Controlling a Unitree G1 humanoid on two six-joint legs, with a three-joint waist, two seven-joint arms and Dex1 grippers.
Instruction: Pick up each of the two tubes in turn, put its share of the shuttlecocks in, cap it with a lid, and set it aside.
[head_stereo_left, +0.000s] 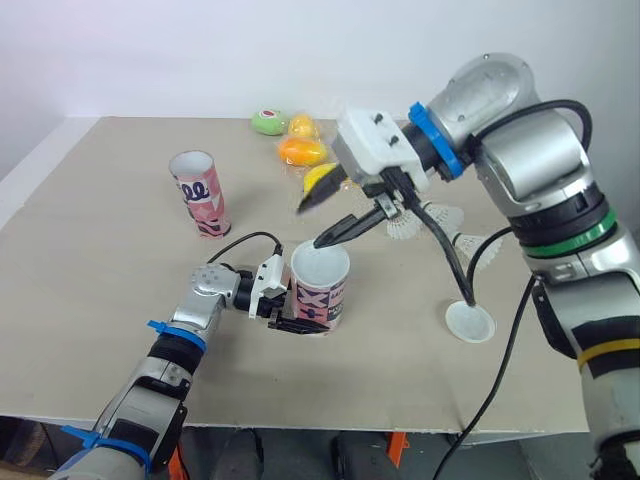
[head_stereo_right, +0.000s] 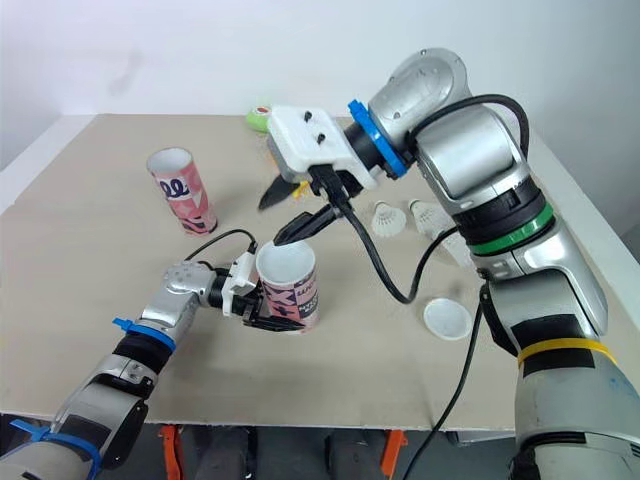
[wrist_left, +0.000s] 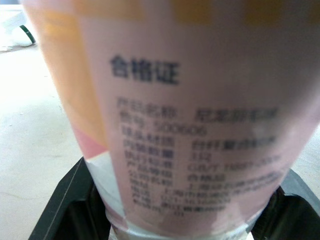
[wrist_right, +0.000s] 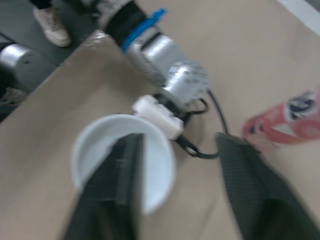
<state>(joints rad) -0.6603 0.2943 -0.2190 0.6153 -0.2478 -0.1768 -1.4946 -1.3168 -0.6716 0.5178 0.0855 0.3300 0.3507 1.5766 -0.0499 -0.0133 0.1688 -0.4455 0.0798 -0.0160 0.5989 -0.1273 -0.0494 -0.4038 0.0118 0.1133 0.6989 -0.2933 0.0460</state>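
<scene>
left fingers: clenched round the foot of the held tube, one black finger on each side of it. the left wrist view has the tube's printed label right up close, with a finger at each side of its base.
right fingers: partly open with nothing between them, hanging just above the held tube's open mouth and angled down towards it. in the right wrist view one finger lies across the white rim, and the other sits off to the side of the tube.
held tube: upright, uncapped, pink-patterned, near the front edge of the surface.
second tube: upright and uncapped too, well apart from the held one, farther back and to the robot's left.
shuttlecocks: white, lying close together on the surface to the right of the held tube, beyond the right arm.
lid: a white disc lying flat on the surface to the right of the held tube, apart from it and nearer the front than the shuttlecocks.
toy fruits: a green, yellow and orange cluster near the back edge.
</scene>
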